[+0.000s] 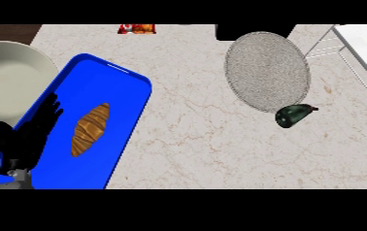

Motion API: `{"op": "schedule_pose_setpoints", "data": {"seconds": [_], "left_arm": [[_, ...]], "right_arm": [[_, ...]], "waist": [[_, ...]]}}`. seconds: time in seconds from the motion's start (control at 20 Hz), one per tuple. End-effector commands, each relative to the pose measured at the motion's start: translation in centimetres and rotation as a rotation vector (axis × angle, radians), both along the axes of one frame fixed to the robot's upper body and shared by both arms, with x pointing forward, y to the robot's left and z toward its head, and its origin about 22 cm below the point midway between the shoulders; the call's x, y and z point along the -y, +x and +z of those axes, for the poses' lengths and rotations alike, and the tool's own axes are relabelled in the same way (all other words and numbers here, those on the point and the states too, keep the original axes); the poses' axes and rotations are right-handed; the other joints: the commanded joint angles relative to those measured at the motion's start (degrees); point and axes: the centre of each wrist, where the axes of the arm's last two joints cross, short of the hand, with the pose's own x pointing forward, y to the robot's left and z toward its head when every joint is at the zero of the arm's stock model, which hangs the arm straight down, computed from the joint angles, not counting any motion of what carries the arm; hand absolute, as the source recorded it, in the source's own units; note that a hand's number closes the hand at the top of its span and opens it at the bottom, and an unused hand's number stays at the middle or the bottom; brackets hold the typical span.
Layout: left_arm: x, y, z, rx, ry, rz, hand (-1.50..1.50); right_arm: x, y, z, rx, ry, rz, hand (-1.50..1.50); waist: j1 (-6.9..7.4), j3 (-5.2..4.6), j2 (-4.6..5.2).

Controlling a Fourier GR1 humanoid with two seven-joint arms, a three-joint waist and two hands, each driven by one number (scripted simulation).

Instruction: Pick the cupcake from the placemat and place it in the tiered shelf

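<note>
A round grey speckled placemat [267,70] lies on the counter at the upper right with nothing standing on it. No cupcake shows anywhere. A dark green rounded object [294,115] rests on the counter at the mat's lower right edge. The white wire tiered shelf [337,43] shows in part at the top right corner. My left hand [32,134] is at the lower left over the edge of a blue tray, open with fingers pointing up and right. My right hand is out of sight.
A blue tray [122,94] at the left holds a brown croissant [91,129]. A white plate [22,79] lies beyond the tray at the far left. A red and orange item [137,28] sits at the back edge. Marble counter [208,142] spreads between tray and mat.
</note>
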Motion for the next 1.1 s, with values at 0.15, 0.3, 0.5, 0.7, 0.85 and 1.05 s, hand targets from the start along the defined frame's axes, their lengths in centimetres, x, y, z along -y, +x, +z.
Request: {"op": "schedule_pose_setpoints", "data": {"seconds": [0.15,0.3,0.5,0.7,0.85,1.05], "left_arm": [[0.7,1.3,-0.3,0.008,0.014,0.002,0.0],[0.4,0.0,0.9,-0.012,-0.018,-0.021,0.0],[0.5,-0.4,0.8,-0.005,0.0,-0.011,0.0],[-0.7,0.8,0.5,0.004,-0.017,-0.009,0.0],[-0.2,-0.3,0.4,-0.01,0.004,-0.017,0.0],[0.9,-0.3,0.1,0.003,0.014,-0.007,0.0]], "right_arm": [[3.1,1.1,-5.6,0.06,0.079,-0.05,1.5],[4.9,-0.1,-4.6,0.129,0.085,-0.154,1.5],[8.5,-1.4,-6.3,0.053,0.094,-0.167,-1.5],[8.5,-0.5,-6.2,-0.007,0.082,-0.132,-1.5],[10.6,-1.1,-6.7,0.092,0.091,-0.112,-1.5],[8.5,-1.7,-5.9,0.204,0.101,-0.071,-1.5]], "waist": [[0.02,0.02,0.2],[0.42,0.05,0.07],[0.05,0.04,-0.01],[0.14,0.0,0.1],[0.55,0.05,0.17],[0.02,0.02,-0.08]]}}
